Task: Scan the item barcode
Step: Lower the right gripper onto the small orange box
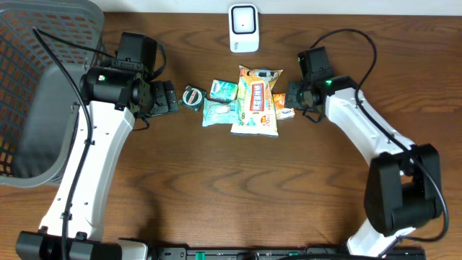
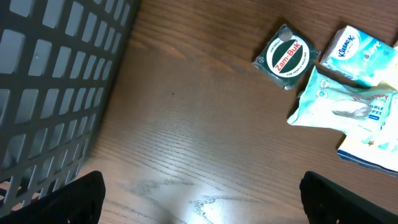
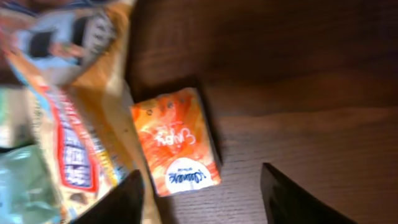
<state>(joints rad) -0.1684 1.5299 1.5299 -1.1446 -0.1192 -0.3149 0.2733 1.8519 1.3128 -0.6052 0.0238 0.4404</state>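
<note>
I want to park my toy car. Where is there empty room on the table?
The biggest bare patch of table is at the front, between the left arm and right arm. More bare wood lies between the basket and the scanner. The middle is crowded: the tin, tissue pack and snack bag sit packed together between the left hand and right hand.

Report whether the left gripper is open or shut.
Open. The left gripper has its fingers spread wide in the wrist view, only bare table between them.
</note>
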